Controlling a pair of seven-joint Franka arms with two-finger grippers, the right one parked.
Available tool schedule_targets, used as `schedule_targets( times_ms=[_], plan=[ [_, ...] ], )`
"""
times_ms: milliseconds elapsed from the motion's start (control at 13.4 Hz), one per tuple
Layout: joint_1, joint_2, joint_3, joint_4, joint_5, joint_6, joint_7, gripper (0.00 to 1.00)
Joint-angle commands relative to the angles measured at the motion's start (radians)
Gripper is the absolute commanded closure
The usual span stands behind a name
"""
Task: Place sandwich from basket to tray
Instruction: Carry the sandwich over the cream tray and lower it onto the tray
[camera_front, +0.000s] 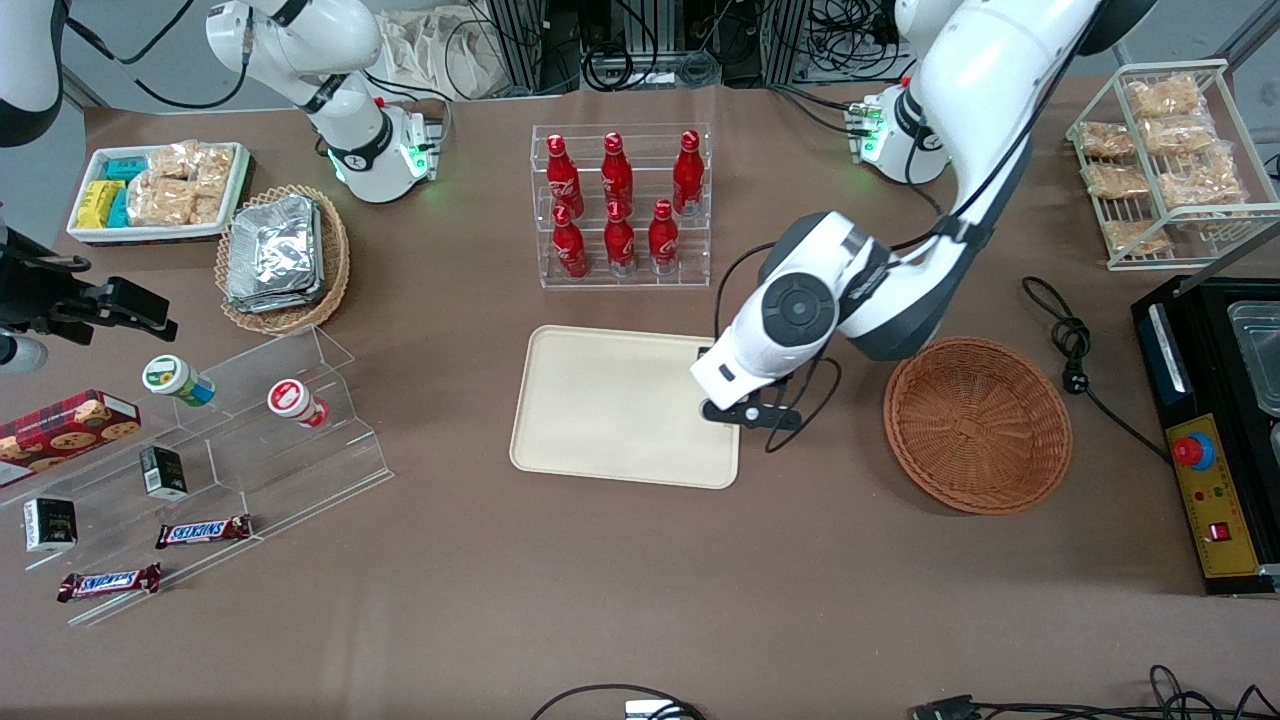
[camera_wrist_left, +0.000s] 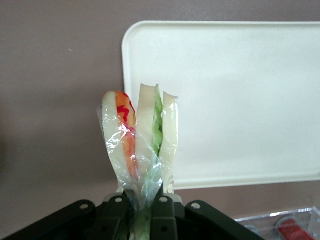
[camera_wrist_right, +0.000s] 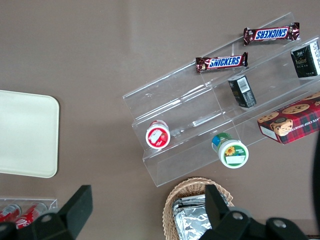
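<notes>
1. The sandwich (camera_wrist_left: 142, 142), wrapped in clear film, is out of the basket (camera_front: 978, 424) and hangs in the air, pinched at its narrow end by the gripper (camera_wrist_left: 145, 202), whose jaws are clamped on it.
2. In the front view the gripper (camera_front: 745, 410) hovers over the tray (camera_front: 600, 410) at the tray's 3 o'clock edge, the side nearest the basket.
3. Judged from this, the pick and most of the carry are done; lowering and letting go on the tray remain.
4. The basket, at 3 o'clock from the tray, looks empty.
5. The rack of red bottles (camera_front: 620, 205) stands at 12 o'clock from the tray, apart from it; nothing on the table blocks the descent.
</notes>
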Motion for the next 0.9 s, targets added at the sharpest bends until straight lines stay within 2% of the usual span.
schedule_targets(
  times_ms=[0, 150, 299, 524, 599, 673, 748, 823],
  plan=[
    [-0.034, 0.077, 0.002, 0.020, 0.056, 0.068, -0.086, 0.92],
    [-0.046, 0.103, 0.002, 0.017, 0.096, 0.081, -0.117, 0.92],
    [-0.055, 0.122, 0.003, 0.014, 0.108, 0.081, -0.171, 0.86],
    [-0.052, 0.132, 0.006, 0.009, 0.112, 0.079, -0.166, 0.79],
    [-0.052, 0.132, 0.010, 0.009, 0.112, 0.076, -0.156, 0.74],
    [-0.049, 0.135, 0.010, 0.009, 0.113, 0.076, -0.149, 0.52],
    [-0.049, 0.135, 0.010, 0.010, 0.115, 0.076, -0.146, 0.01],
    [-0.049, 0.132, 0.010, 0.013, 0.119, 0.073, -0.151, 0.00]
  ],
)
